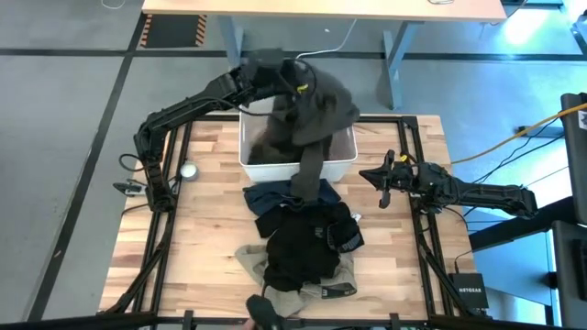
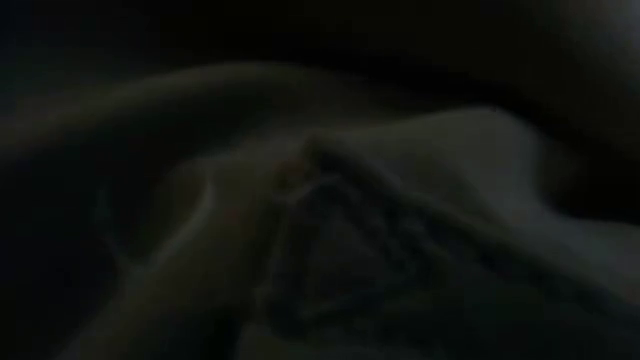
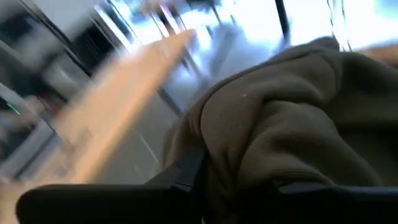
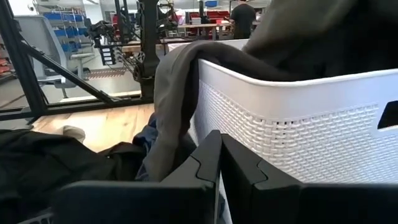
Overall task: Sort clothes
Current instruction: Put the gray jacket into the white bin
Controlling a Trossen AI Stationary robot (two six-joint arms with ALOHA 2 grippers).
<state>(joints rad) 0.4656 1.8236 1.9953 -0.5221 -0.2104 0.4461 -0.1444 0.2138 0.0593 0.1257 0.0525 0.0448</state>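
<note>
My left gripper [image 1: 295,84] is raised over the white bin [image 1: 344,163] at the table's far middle, shut on a dark olive garment [image 1: 321,110]. The garment drapes into the bin, and one long strip [image 1: 308,170] hangs over the bin's near rim onto the pile. The pile lies on the table in front of the bin: a dark blue piece [image 1: 273,194], a black piece [image 1: 307,243] and khaki-tan trousers [image 1: 298,286]. My right gripper [image 1: 381,174] is shut and empty, right of the bin. No pink shirt shows. Dark cloth fills the low view. My left gripper holds the olive garment by a bunched fold [image 3: 249,149] pinched between its two fingers [image 3: 186,174]; I cannot tell how many layers. The held part is lifted above the bin. The rest hangs slack below it into the bin and over the near rim [image 4: 177,93].
Black frame rails [image 1: 413,183] run along the table's left and right sides. A small round silver thing [image 1: 188,170] lies left of the bin. A dark object [image 1: 261,312] stands at the near edge. A wooden desk [image 1: 321,9] stands beyond the far edge.
</note>
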